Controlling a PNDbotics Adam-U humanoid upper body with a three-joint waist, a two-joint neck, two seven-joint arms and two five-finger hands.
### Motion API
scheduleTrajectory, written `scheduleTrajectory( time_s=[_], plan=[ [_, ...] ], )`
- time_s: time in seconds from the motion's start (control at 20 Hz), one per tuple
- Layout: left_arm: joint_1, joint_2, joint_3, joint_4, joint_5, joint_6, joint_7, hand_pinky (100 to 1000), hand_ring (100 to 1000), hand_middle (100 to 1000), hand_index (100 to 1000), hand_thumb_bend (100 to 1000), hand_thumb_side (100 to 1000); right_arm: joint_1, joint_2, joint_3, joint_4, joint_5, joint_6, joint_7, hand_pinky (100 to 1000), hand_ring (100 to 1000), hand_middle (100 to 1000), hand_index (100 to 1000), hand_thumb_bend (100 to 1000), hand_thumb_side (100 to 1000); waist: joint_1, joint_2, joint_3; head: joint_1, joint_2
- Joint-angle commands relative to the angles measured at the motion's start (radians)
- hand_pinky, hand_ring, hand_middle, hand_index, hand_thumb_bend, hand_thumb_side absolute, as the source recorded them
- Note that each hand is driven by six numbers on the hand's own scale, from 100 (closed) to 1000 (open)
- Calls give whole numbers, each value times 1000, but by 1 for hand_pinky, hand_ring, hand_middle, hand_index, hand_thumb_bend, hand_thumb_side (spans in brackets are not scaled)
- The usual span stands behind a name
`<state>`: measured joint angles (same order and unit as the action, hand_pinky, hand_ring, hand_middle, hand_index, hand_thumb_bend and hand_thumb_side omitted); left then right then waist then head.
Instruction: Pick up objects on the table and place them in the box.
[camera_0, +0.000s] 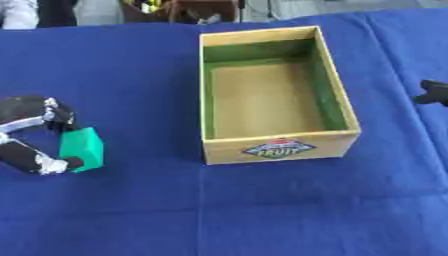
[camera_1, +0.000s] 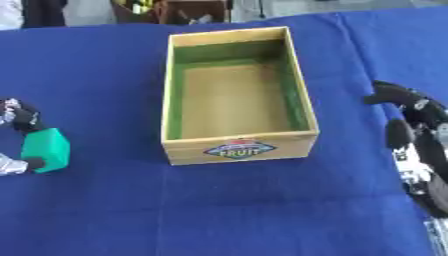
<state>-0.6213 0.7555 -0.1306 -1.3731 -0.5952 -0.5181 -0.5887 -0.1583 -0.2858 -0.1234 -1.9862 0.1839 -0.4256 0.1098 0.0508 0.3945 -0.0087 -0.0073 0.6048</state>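
A blue cloth (camera_0: 131, 215) covers the whole table and is the biggest thing in view, running under everything else. On it, off to the right of the left hand and well apart from that hand, stands an open wooden box (camera_0: 274, 150), long side running away from the robot, with green lining on its inner walls, a bare tan floor and a printed fruit label on the near wall; nothing lies inside it. The right hand (camera_1: 418, 131) shows best in the right eye view, coming in at the right edge, on the far side of the box from the left hand and a little apart from the box's right wall; its black fingers (camera_1: 385, 95) are curved and spread, holding nothing, with the silver and black forearm trailing down toward the lower right corner. The left hand (camera_0: 31, 132) comes in from the left edge at mid height, black with silver joints, and it is clamped on a green block (camera_0: 81, 148): one finger curls over the block's top far corner and the thumb presses in at its lower near corner, so the block sits pinched between them at the hand's right side. The green block looks like a small rectangular foam or plastic piece, tilted slightly, with its lighter top face visible; whether it rests on the cloth or is lifted just clear of it cannot be told.
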Motion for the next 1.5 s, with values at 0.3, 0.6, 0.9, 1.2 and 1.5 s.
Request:
scheduleTrajectory(
  time_s=[0.3,0.6,0.9,1.2,1.5],
  plan=[
    [-9,53,64,-85,32,-75,-11,426,433,407,527,209,706,1,-11,-8,-14,-5,0,-9,932,893,673,835,100,805,2,-26,9,-7,-6],
    [-24,57,99,-130,42,-45,43,426,460,403,520,178,732,0,-12,-9,-14,-11,2,-13,933,893,673,836,100,806,5,-29,5,-3,-11],
    [-70,28,109,-125,10,-24,87,422,455,386,512,149,758,-9,-15,-7,-14,-30,0,-26,932,890,674,836,100,806,5,-33,-5,5,-20],
    [-147,-20,114,-103,-58,-5,150,420,446,372,506,116,783,-21,-17,-2,-14,-49,1,-36,932,890,673,836,100,810,12,-34,-29,25,-26],
    [-218,-77,119,-57,-119,14,199,420,438,364,497,101,795,-38,-9,4,-14,-61,14,-23,936,891,672,837,100,817,20,-30,-52,55,-38]
  ],
)
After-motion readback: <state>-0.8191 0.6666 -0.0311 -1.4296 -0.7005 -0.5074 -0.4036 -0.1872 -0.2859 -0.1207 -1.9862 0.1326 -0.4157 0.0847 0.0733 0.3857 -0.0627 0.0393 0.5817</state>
